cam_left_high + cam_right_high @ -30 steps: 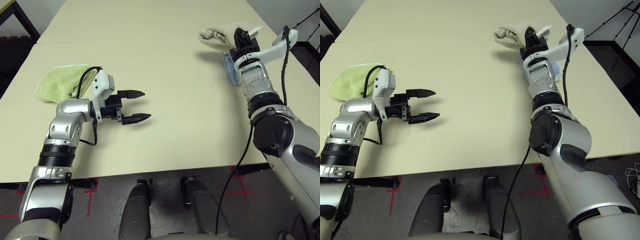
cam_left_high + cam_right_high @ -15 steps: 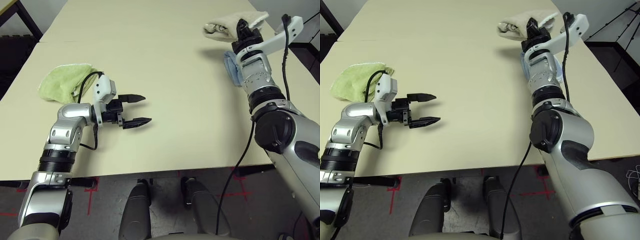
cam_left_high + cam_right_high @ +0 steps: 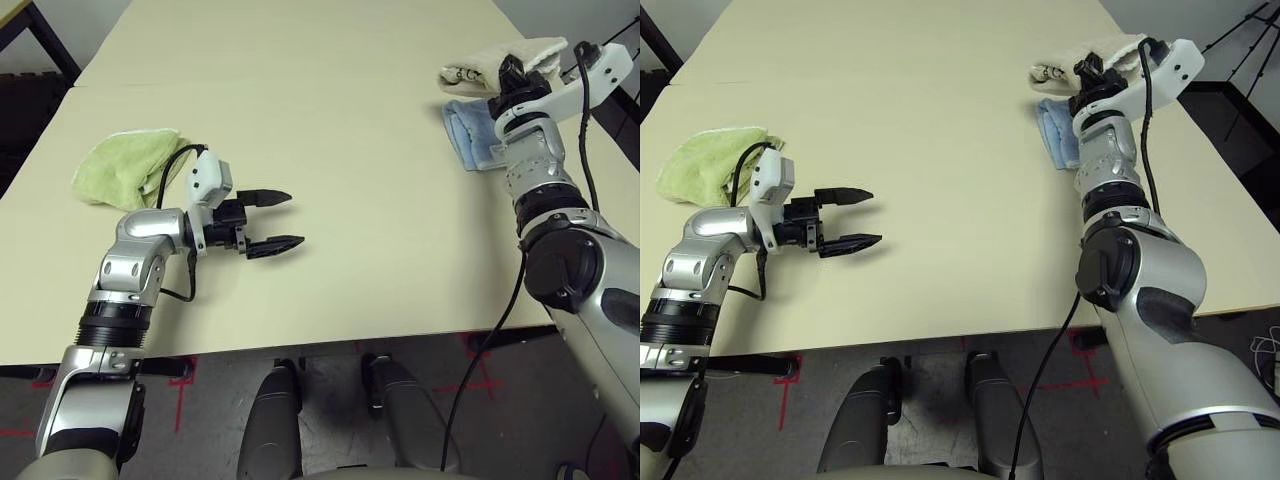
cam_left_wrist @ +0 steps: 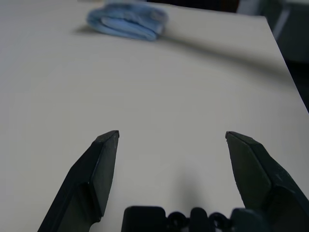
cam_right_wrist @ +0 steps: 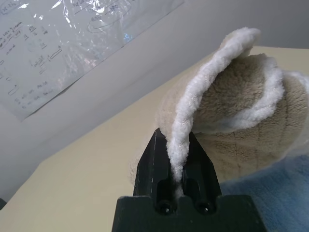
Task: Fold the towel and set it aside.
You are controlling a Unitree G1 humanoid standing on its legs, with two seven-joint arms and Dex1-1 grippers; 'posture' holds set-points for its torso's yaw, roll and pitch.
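- The right gripper [image 5: 176, 159] is clamped tight on the white-stitched edge of the towel [image 5: 241, 125]; the hem runs straight between its two black fingers.
- The folded beige towel hangs from that pinch at the far right of the table [image 3: 330, 130], raised off the surface and directly above the far part of the light blue towel [image 3: 470, 130].
- The left gripper [image 3: 275, 220] hovers low over bare table on the near left with its fingers spread wide and nothing between them; the light green towel [image 3: 125, 165] lies just beyond that arm.
- Judged risk: the hold is only on a thin edge, so a quick swing could let the hem slide out and drop the towel.
- Judged risk: the free layers hang loose, so the fold may open as it is lowered.
- Judged risk: the table's right edge is close; a release too far right could send the towel over it, and one too near could rumple the blue towel.
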